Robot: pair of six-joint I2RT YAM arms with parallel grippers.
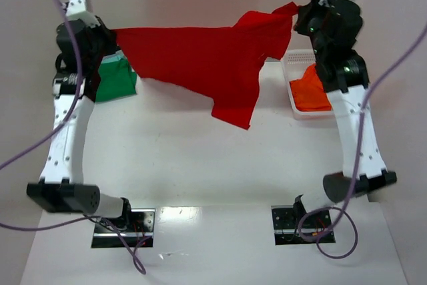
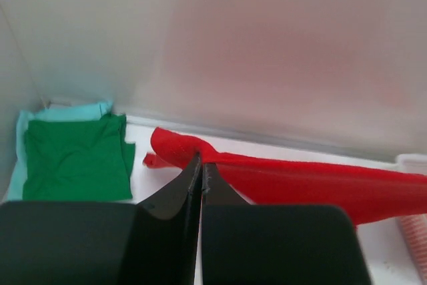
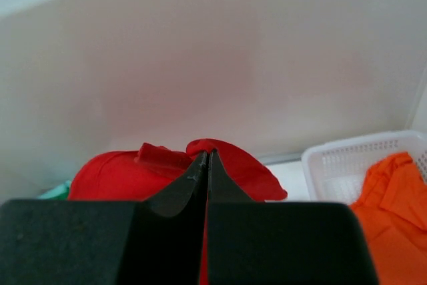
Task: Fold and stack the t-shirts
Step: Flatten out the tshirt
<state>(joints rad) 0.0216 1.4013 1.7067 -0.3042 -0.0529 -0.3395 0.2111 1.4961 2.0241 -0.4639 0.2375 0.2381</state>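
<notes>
The red t-shirt (image 1: 200, 58) hangs stretched in the air between both grippers above the far part of the table. My left gripper (image 1: 110, 35) is shut on its left end (image 2: 180, 148). My right gripper (image 1: 300, 15) is shut on its right end (image 3: 227, 158). A sleeve droops down at the middle right. The green t-shirt (image 1: 115, 79) lies folded at the far left, also in the left wrist view (image 2: 73, 158). The orange t-shirt (image 1: 310, 91) lies in the basket, also in the right wrist view (image 3: 390, 198).
A white lattice basket (image 1: 291, 65) stands at the far right and holds the orange shirt; its rim shows in the right wrist view (image 3: 347, 155). A light cloth edge (image 2: 67, 111) peeks from under the green shirt. Purple cables loop beside both arms. A wall stands close behind.
</notes>
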